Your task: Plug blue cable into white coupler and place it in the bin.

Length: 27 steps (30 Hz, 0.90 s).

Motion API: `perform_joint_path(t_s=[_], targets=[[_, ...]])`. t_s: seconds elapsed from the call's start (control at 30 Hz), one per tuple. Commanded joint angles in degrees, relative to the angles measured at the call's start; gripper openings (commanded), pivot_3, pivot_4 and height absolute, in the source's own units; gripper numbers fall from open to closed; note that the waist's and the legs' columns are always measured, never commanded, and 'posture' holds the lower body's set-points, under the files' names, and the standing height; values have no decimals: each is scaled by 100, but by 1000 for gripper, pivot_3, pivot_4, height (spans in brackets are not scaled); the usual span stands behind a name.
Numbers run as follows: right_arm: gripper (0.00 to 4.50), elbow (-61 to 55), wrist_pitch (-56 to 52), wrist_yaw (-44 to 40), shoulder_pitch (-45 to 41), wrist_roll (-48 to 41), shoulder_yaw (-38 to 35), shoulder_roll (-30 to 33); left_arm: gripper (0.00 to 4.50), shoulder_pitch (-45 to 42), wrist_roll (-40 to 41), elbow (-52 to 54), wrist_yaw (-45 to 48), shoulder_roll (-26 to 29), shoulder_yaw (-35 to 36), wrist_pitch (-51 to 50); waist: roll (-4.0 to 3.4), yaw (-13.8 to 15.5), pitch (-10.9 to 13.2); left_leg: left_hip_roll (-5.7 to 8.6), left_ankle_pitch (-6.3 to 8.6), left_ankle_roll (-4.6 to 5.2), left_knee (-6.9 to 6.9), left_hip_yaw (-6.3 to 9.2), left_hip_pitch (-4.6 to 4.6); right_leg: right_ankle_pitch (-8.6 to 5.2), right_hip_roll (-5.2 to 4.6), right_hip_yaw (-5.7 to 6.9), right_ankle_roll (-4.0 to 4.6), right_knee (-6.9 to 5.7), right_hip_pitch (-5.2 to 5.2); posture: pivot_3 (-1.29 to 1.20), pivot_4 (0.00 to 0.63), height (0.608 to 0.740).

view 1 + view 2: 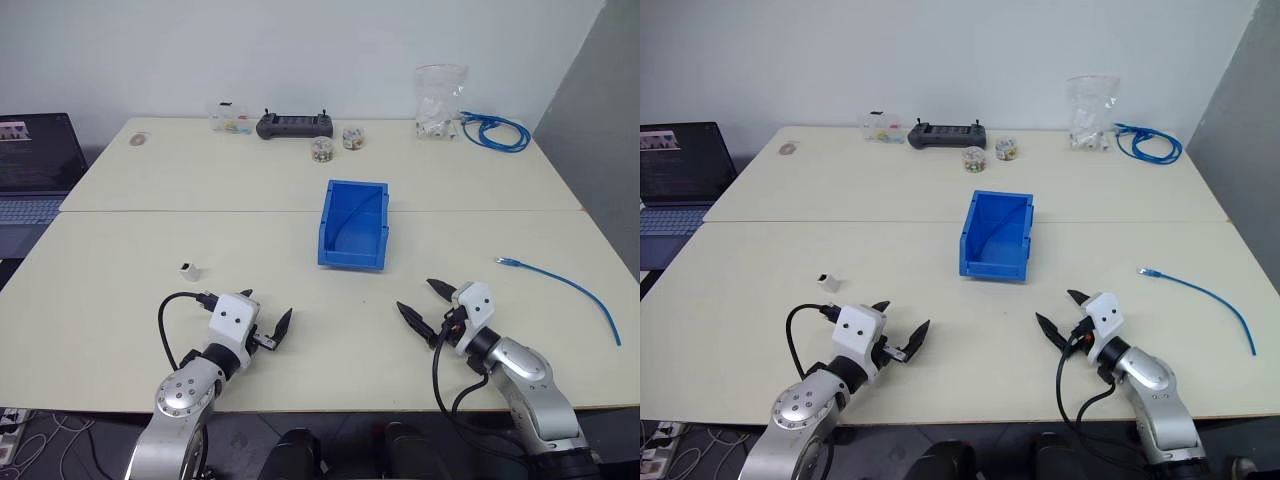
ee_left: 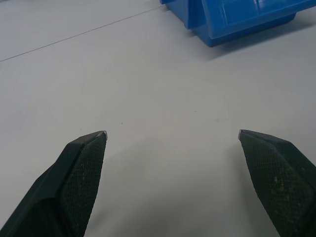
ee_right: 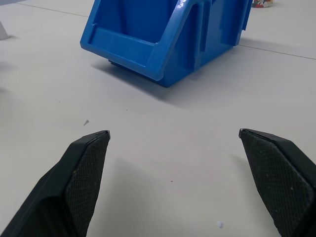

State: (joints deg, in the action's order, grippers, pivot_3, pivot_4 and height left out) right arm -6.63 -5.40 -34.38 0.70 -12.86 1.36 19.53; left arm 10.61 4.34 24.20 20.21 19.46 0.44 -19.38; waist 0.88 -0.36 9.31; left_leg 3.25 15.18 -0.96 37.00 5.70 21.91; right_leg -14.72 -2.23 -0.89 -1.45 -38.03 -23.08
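Two grippers are held low over the near edge of a pale cream table [image 1: 300, 190], and each is seen with its two black fingers spread wide and nothing between them. The left gripper [image 1: 266, 318] is set at the near left, the right gripper [image 1: 424, 301] at the near right, with bare tabletop between the two.

The rectangular bright blue plastic bin [image 1: 355, 224], open at the top and with a lower cut-away front wall, is found ahead of both grippers, nearer to the right gripper than to the left, and apart from both. In the right wrist view its cut-away front [image 3: 129, 46] is seen at an angle beyond the spread fingers [image 3: 79, 180].

The tiny white boxy plastic coupler [image 1: 190, 270] is seen lying ahead of the left gripper and out to its left, near it but not touched.

The long thin light-blue cable [image 1: 572, 286] is laid loose and gently curved well out to the right of the right gripper, with its small clear plug end [image 1: 508, 262] turned toward that gripper and apart from it.

Far beyond both grippers, along the back of the table, a black handheld controller [image 1: 296, 125], two small round jars [image 1: 337, 144], a clear plastic bag [image 1: 440, 100] and a coiled bundle of blue cable [image 1: 495, 131] are set. An open laptop [image 1: 35, 160] is placed off the table's left edge
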Motion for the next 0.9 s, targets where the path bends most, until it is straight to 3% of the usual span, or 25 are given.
perform_joint_path(t_s=[0.03, 0.23, 0.53, 0.73, 0.9], targets=[[4457, -149, 109, 13, -80, -29, -40, 0, 4500, -7, 110, 225, 52, -30, 28, 226, 0, 2, 0, 0, 0, 0, 0, -1, 0, 0, 0, 0, 0, 0, 0, 0, 150, 740], [4457, -149, 121, 26, -62, -10, -37, -1, 4500, 15, 35, 284, 32, 30, 5, -22, 0, 2, 0, -1, 0, 0, 0, -2, 0, -1, 1, -1, -1, 0, 0, 0, 150, 740], [4457, -350, 68, 135, 88, -48, -118, 10, 4500, -164, 501, 159, 727, 293, 211, 690, 0, 5, 0, -2, 0, 0, 0, -3, 0, 0, 1, -1, 2, 0, -1, 0, 150, 740], [4457, -943, -4, 429, 438, -247, -577, 34, 4500, -1214, 983, 79, 1749, 696, -303, 339, 0, 24, 0, 0, 0, 0, 1, -4, 1, 0, 1, -1, 1, 1, 0, 0, 150, 740], [4457, -976, -165, 551, 585, -460, -1572, 507, 4500, -2261, 1314, -269, 2494, 778, -924, -198, 1, 22, 0, 6, 0, -1, 3, -12, 1, 0, 0, -4, 0, 1, 1, 0, 150, 740]])
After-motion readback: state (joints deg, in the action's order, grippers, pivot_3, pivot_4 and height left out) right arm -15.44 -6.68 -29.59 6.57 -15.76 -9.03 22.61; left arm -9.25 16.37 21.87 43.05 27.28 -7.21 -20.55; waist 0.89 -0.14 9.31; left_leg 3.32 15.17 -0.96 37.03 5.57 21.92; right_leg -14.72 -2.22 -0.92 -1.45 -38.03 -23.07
